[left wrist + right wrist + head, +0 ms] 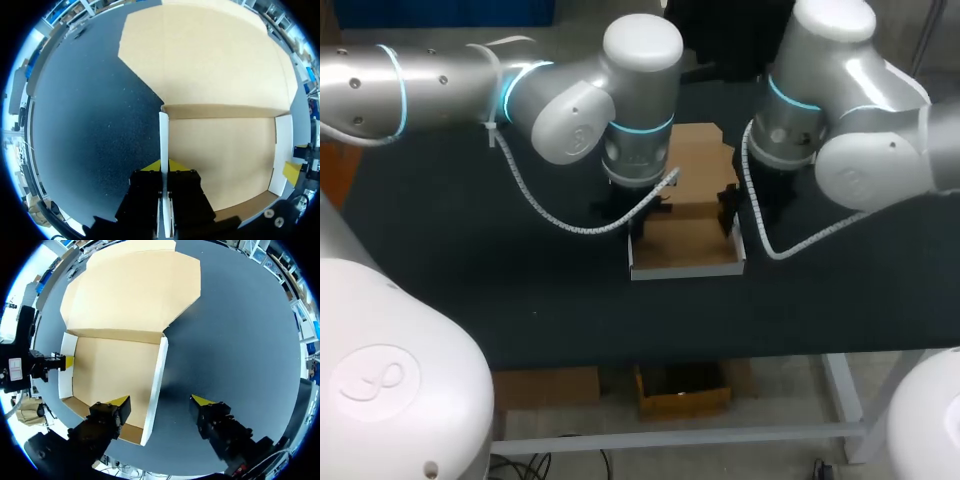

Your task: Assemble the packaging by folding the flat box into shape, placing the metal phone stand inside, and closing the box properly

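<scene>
Partly erected brown cardboard box with white outer faces [685,243] sits at the centre of the black table [470,260]. Its broad lid flap [700,160] lies flat at the box's 12 o'clock.

Left gripper [164,167]: jaws closed on the upright white wall at the box's 9 o'clock [163,135], pinching its top edge.

Right gripper [160,401]: jaws wide apart, straddling the 3 o'clock wall [156,375]. One finger is inside the box and one outside, and the outer finger is clear of the wall.

The metal phone stand is not visible in any view.

Risks, as judged:
- The 3 o'clock wall is unheld and may fall back flat.
- A sideways pull by the left arm could crease or tear the pinched wall, or drag the light box across the table.
- If the right jaws close off-line, they could buckle the wall.
</scene>
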Tool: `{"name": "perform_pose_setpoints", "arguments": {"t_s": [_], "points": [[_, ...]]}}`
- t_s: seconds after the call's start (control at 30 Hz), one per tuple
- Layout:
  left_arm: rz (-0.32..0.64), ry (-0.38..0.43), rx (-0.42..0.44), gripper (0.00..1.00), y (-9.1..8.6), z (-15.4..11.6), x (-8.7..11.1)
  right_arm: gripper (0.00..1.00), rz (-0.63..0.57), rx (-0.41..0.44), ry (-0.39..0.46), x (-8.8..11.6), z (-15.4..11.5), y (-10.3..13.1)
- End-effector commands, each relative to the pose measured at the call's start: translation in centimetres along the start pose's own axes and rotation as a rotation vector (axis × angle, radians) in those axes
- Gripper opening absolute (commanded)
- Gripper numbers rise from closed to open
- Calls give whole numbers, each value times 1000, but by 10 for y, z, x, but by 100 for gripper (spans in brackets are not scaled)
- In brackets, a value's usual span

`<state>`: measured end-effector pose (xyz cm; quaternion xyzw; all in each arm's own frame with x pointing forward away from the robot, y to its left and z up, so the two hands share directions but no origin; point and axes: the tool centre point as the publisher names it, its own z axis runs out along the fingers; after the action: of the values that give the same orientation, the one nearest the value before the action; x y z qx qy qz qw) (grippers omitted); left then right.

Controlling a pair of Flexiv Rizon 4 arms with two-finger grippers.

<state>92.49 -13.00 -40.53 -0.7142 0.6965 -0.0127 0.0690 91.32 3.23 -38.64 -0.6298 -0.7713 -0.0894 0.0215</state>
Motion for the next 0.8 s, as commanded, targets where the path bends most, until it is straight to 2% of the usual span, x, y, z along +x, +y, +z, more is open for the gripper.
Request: {"name": "perform_pose_setpoints", "arguments": {"t_s": [0.03,0.23,0.37,0.47,0.63,0.8], "points": [[4,-19,4,0,2,0,0,100,-63,-93,149,-18,-17,-20],[20,-27,8,0,2,0,-3,100,-251,-168,262,-27,-33,-27],[30,-39,7,0,3,1,-4,100,-393,-225,307,-34,-46,-34],[32,-45,6,0,3,2,-5,100,-478,-256,299,-39,-56,-39],[31,-49,4,0,3,3,-6,100,-642,-358,326,-50,-68,-53],[33,-54,0,0,4,4,-5,100,-764,-466,289,-57,-77,-69]]}}
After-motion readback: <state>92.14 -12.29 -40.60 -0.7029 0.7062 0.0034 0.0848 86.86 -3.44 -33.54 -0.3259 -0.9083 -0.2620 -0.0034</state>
